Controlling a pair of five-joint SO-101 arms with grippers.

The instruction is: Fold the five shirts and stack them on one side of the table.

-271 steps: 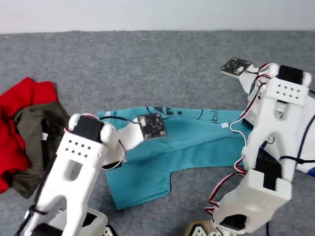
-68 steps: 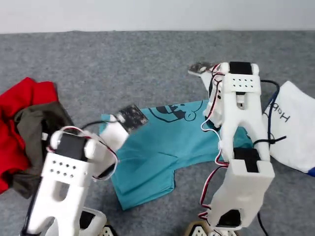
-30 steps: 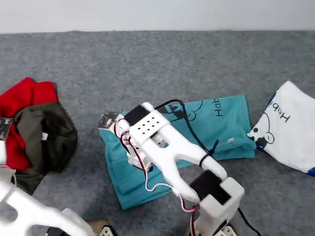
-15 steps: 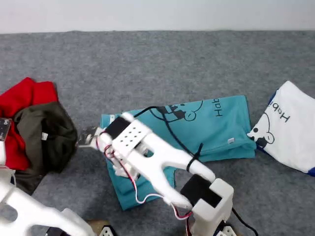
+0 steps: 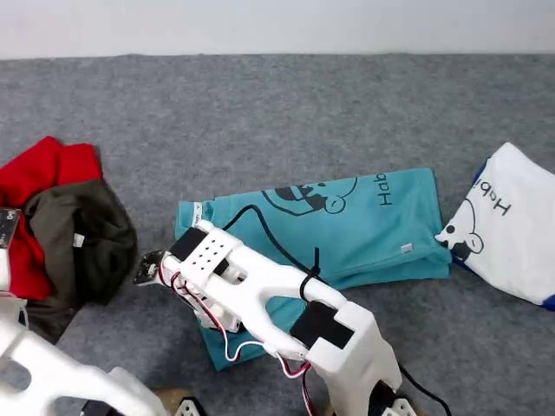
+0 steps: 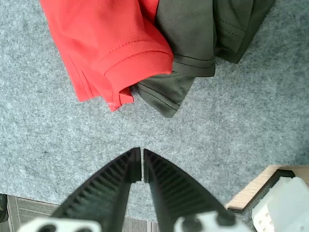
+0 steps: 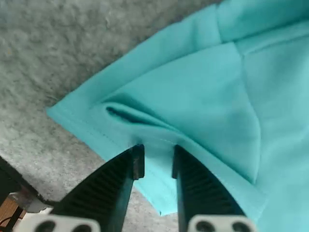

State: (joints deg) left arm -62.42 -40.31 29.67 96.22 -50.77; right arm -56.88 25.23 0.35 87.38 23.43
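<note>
A teal shirt [image 5: 364, 217] lies partly folded in the middle of the grey table. My right arm [image 5: 260, 286] stretches over its near left part. In the right wrist view my right gripper [image 7: 157, 159] is open, its fingers straddling a raised fold near the hem corner of the teal shirt [image 7: 193, 82]. A red shirt [image 5: 43, 173] and a dark olive shirt [image 5: 82, 234] lie crumpled at the left. A white shirt [image 5: 512, 234] lies at the right edge. My left gripper [image 6: 142, 164] is shut and empty above bare carpet, near the red shirt [image 6: 106, 43] and the olive shirt [image 6: 203, 34].
My left arm [image 5: 35, 364] stands at the near left corner. A wooden board [image 6: 251, 193] and a white base part [image 6: 285, 208] sit beside the left gripper. The far half of the grey table [image 5: 277, 113] is bare.
The right arm has swung left across the teal shirt and come down over its near left corner. The left arm has stayed at the left edge over the last second.
</note>
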